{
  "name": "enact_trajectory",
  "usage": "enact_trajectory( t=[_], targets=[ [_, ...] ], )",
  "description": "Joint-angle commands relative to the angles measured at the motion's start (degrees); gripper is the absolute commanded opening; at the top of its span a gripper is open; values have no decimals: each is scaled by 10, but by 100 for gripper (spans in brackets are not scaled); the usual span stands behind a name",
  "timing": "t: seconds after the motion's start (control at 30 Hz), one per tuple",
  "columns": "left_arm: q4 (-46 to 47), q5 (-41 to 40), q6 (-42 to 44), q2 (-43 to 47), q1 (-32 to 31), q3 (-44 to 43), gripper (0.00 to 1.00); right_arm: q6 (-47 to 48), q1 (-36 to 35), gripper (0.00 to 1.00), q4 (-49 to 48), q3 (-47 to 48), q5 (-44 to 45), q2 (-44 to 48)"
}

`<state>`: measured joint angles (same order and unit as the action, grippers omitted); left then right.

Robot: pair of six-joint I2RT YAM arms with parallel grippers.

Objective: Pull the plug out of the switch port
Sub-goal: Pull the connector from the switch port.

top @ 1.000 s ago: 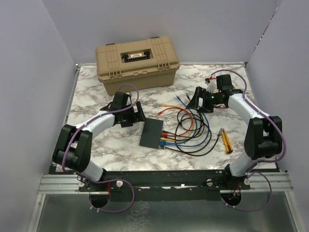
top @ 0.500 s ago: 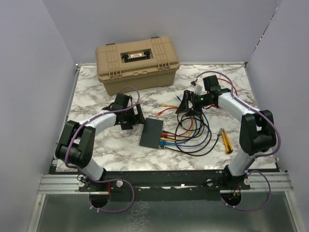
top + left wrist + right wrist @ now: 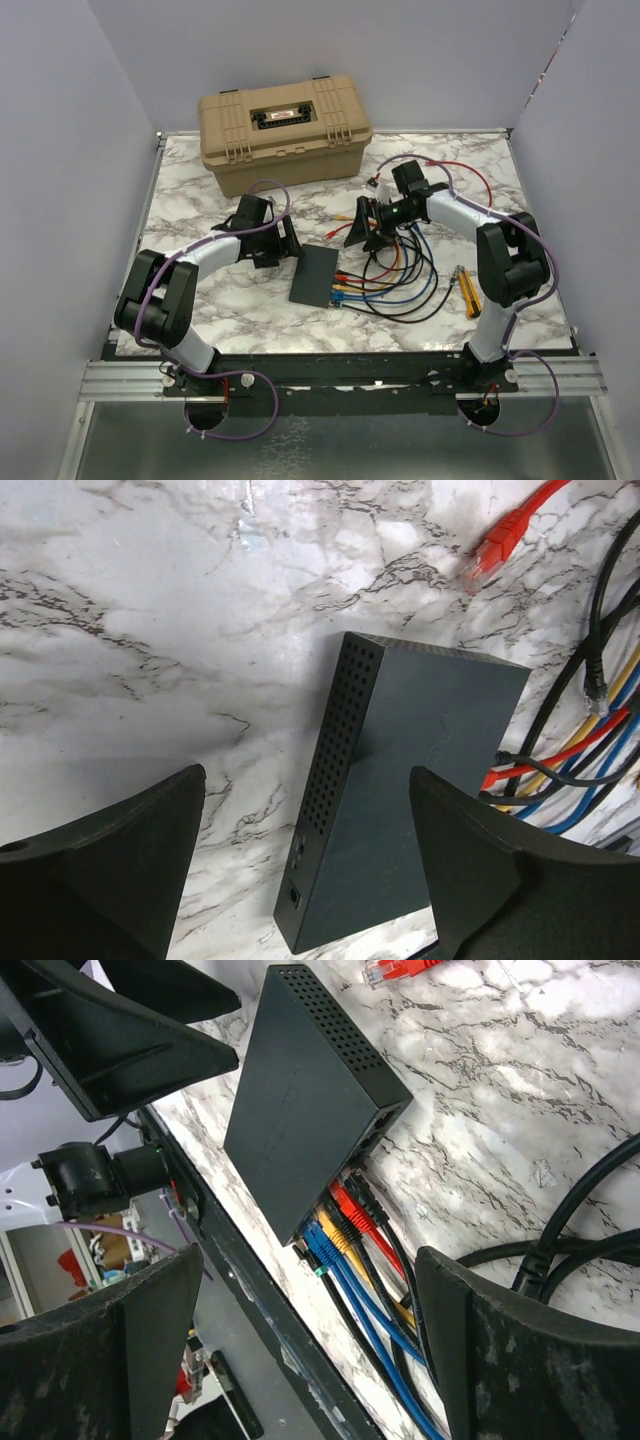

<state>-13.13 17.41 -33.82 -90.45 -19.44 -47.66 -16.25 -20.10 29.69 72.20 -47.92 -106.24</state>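
The switch (image 3: pixel 318 275) is a flat black box lying on the marble table, and it also shows in the left wrist view (image 3: pixel 420 780) and the right wrist view (image 3: pixel 310 1110). Several plugs (image 3: pixel 345 1225), red, yellow, blue and black, sit in the ports on its right edge (image 3: pixel 345 290). My left gripper (image 3: pixel 285 240) hovers open just beyond the switch's far left corner (image 3: pixel 308 780), holding nothing. My right gripper (image 3: pixel 362 232) is open above the cables to the right of the switch (image 3: pixel 310 1260), with the plugged row showing between its fingers.
A tan toolbox (image 3: pixel 285 130) stands at the back. Coiled cables (image 3: pixel 400 275) spread to the right of the switch, with a loose red plug (image 3: pixel 495 555) beyond it. A yellow-handled tool (image 3: pixel 468 290) lies at the right. The table's black front rail (image 3: pixel 250 1290) runs just below the plugs.
My right gripper has swung left from the right side of the table to above the cables beside the switch. The left gripper has stayed by the switch's far corner.
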Motion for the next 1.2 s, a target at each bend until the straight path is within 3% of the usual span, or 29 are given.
enact_trajectory(
  t=[0.0,0.43,0.73,1.17],
  targets=[
    [6,15,-9,-13,1,30,83,6,-8,89,12,24,-23,-16],
    [35,23,-31,-19,-12,56,68,28,-18,80,28,36,-38,-54],
    [38,20,-53,-1,-22,89,63,68,-43,70,41,22,1,-87],
    [22,28,-62,34,-27,111,58,83,-55,59,14,6,-14,-118]
  ],
)
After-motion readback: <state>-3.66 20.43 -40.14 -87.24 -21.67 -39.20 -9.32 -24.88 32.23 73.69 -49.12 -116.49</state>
